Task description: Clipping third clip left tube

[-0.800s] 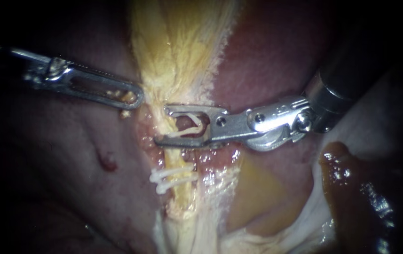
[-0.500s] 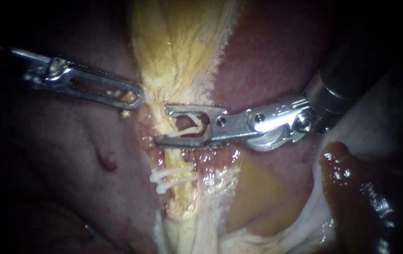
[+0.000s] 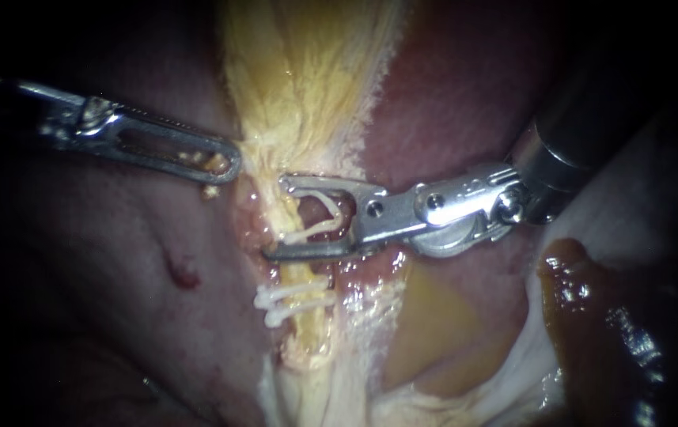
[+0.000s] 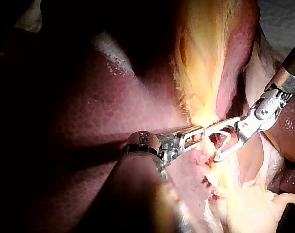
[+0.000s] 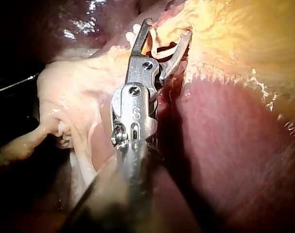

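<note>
In the endoscope view a pale yellow tube [image 3: 311,328] runs down the middle. Two white clips [image 3: 291,304] sit across it, one just below the other. Above them my right instrument [image 3: 275,220] straddles the tube with its jaws open. A white clip [image 3: 319,215] lies bent in a V between them; its lower leg stands off the lower jaw. The right wrist view shows the same jaws [image 5: 168,28] and clip [image 5: 164,48]. My left instrument [image 3: 228,166] lies shut beside the yellow tissue's left edge, gripping that edge at its tip, as in the left wrist view [image 4: 193,137].
Dark red liver [image 3: 449,103] lies on both sides of the broad yellow tissue [image 3: 307,79] above the tube. A glistening brown mass [image 3: 592,316] sits at the lower right. A small red spot [image 3: 182,273] marks the liver at the left.
My right instrument's lower jaw has dropped away from the clip, so the gap between the jaws is wider. The left instrument has not moved.
</note>
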